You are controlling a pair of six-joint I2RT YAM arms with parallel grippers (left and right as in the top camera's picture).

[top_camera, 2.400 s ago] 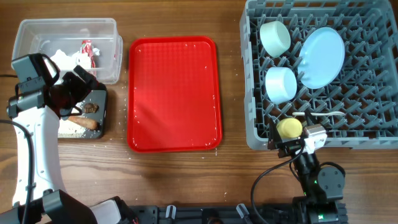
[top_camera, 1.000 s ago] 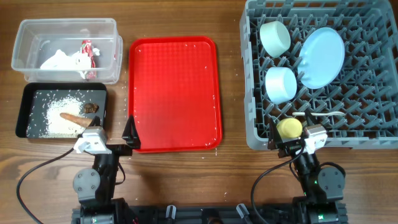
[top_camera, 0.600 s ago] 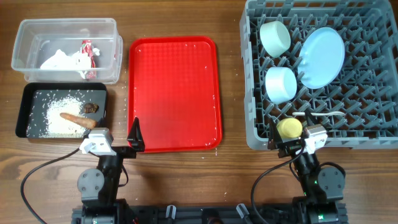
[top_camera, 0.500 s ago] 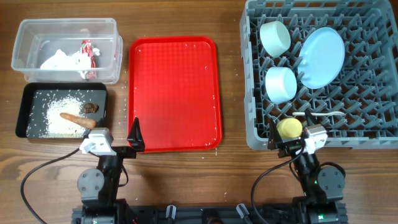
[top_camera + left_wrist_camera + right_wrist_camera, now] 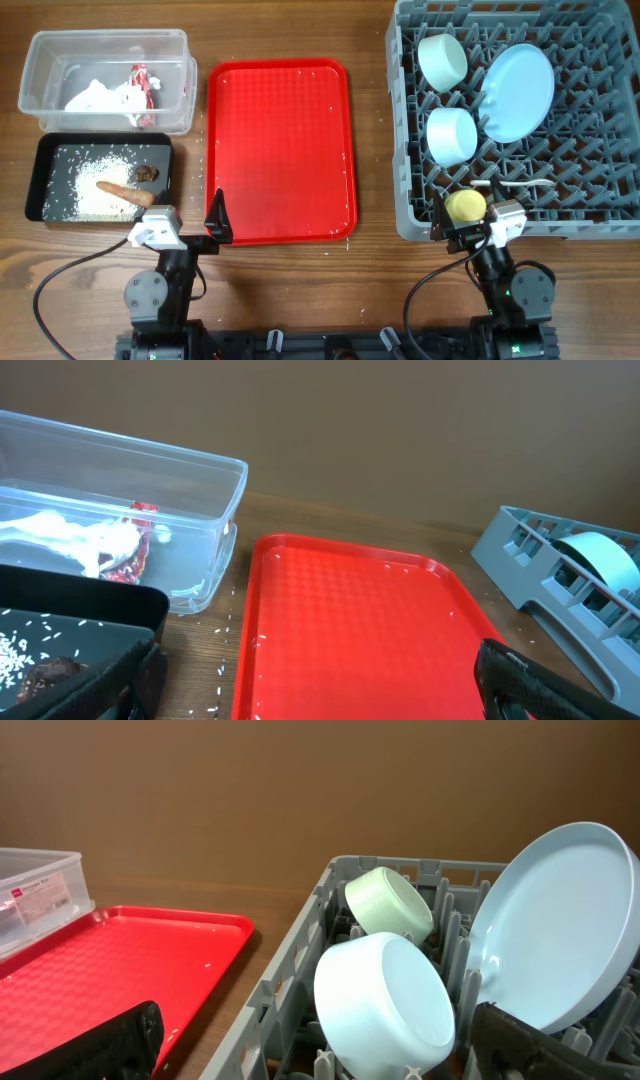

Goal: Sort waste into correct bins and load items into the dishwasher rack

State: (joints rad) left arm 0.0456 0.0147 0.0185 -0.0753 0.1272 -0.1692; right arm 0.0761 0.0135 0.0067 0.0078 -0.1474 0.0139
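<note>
The clear tub [image 5: 178, 75] holds the crumpled tissue [image 5: 95, 97] and the red-and-white wrapper [image 5: 140, 85]. The black tray [image 5: 100, 152] holds rice [image 5: 90, 200], a brown lump [image 5: 147, 173] and the orange-brown stick [image 5: 125, 192]. The grey rack [image 5: 590, 190] holds the green bowl [image 5: 442, 60], blue plate [image 5: 518, 92], blue bowl [image 5: 450, 135], yellow cup [image 5: 465, 206] and white spoon [image 5: 525, 186]. My left gripper [image 5: 180, 228] is open and empty at the table's front, beside the red tray's corner. My right gripper [image 5: 468, 232] is open and empty at the rack's front edge, just above the yellow cup.
The red serving tray [image 5: 280, 150] lies in the middle with a few rice grains on it. Loose grains lie on the wood [image 5: 200, 185] left of it. In the right wrist view the blue bowl [image 5: 385, 1000] and plate [image 5: 560, 920] stand ahead.
My left arm has drawn back from over the black tray to the table's front edge and shifted slightly right. It has held still for the last half second. The right arm has not moved.
</note>
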